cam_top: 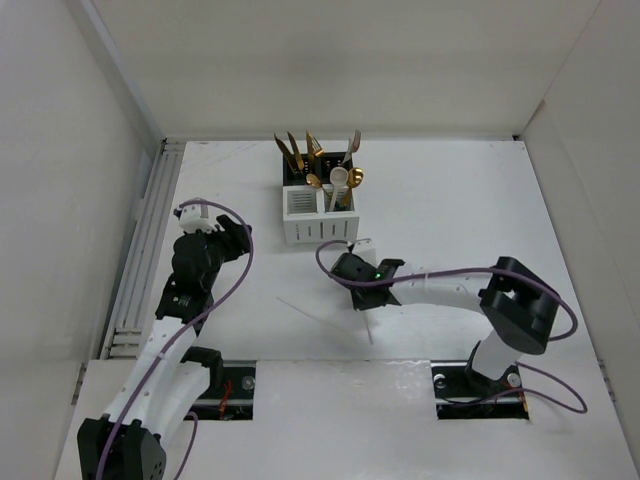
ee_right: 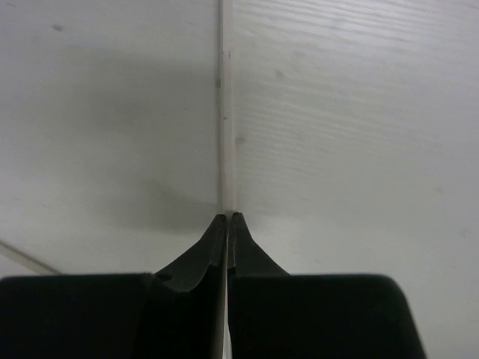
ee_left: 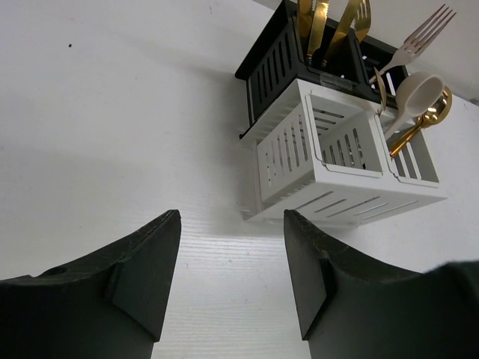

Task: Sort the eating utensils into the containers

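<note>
The white holder (cam_top: pixel 318 215) stands in front of the black holder (cam_top: pixel 315 165) at the table's back middle; both also show in the left wrist view, white (ee_left: pixel 329 164) and black (ee_left: pixel 273 63). Gold forks and knives (cam_top: pixel 300 150) stand in the black one. A cream spoon (cam_top: pixel 340 180) and gold spoons stand in the white one's right compartment; its left compartment looks empty. My right gripper (cam_top: pixel 358 290) is shut on a thin white stick (ee_right: pixel 226 112), low over the table. My left gripper (ee_left: pixel 232 224) is open and empty, left of the holders.
A second thin white stick (cam_top: pixel 310 314) lies on the table left of my right gripper; it shows at the lower left of the right wrist view (ee_right: pixel 22 258). White walls enclose the table on the left, back and right.
</note>
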`<action>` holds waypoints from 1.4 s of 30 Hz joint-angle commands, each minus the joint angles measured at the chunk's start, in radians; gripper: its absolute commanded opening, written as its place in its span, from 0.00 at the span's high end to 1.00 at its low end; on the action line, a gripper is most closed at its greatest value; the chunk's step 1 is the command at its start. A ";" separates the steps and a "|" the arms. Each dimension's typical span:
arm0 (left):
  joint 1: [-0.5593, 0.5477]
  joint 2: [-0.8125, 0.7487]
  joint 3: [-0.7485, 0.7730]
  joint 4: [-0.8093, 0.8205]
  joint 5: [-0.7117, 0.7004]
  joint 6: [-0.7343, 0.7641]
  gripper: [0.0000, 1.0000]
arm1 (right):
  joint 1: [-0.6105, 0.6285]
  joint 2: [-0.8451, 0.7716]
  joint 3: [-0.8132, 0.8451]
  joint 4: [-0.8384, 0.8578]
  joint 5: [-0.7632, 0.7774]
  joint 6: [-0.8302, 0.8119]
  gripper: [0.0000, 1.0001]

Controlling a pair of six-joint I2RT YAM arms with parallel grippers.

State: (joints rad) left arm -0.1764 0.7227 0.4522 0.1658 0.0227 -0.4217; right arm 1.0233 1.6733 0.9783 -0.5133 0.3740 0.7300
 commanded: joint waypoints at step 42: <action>0.022 0.196 0.118 -0.040 -0.167 0.090 0.42 | -0.262 0.298 0.294 1.480 -0.475 -0.742 0.99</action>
State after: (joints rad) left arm -0.1608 0.9249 0.5259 0.0921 -0.1226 -0.3477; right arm 0.7597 1.9625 1.3014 0.8516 -0.0723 -0.0502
